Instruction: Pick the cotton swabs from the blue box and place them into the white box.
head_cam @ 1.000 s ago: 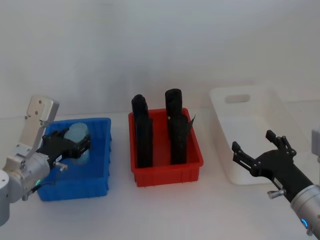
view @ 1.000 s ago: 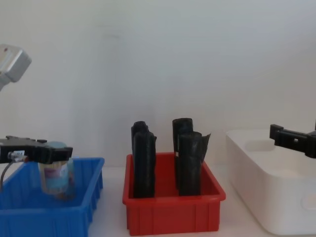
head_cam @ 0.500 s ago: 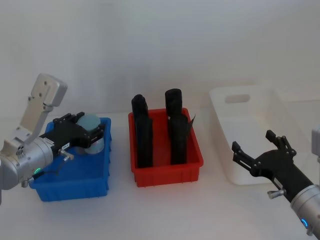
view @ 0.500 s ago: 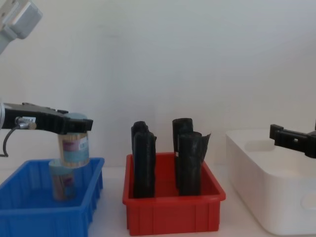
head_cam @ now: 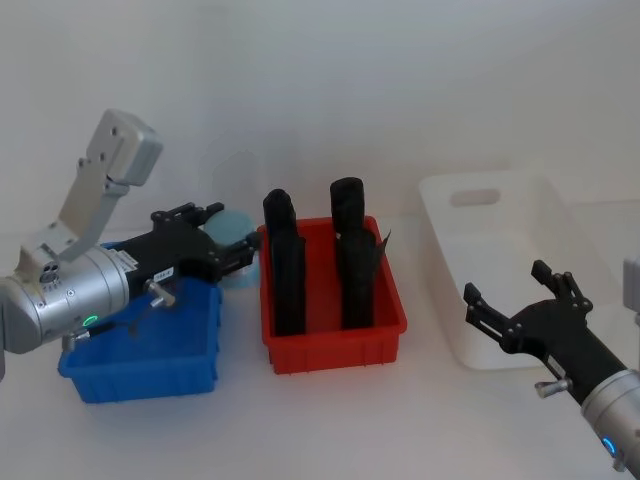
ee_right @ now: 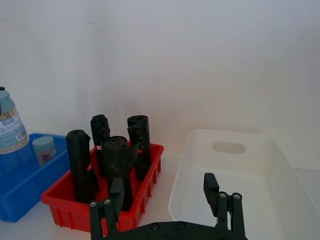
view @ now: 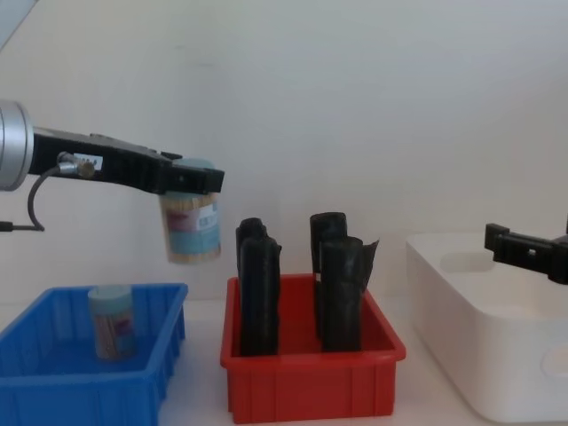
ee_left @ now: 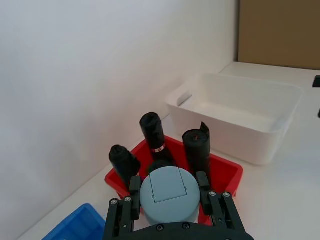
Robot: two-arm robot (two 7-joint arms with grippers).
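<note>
My left gripper (view: 191, 180) is shut on a cotton swab jar (view: 192, 224) with a pale blue lid (ee_left: 167, 192). It holds the jar upright in the air, above the gap between the blue box (view: 89, 383) and the red bin. In the head view the jar (head_cam: 236, 226) sits just left of the black rolls. A second cotton swab jar (view: 112, 321) stands inside the blue box. The white box (head_cam: 442, 232) is at the far right. My right gripper (head_cam: 508, 290) hovers open and empty at its near side.
A red bin (head_cam: 335, 350) with several tall black rolls (view: 342, 288) stands between the blue box and the white box (view: 479, 346). The rolls rise well above the red bin's rim, close to the held jar's right side.
My left gripper has lifted the jar up out of the blue box and carried it right, towards the red bin. The right arm has not moved.
</note>
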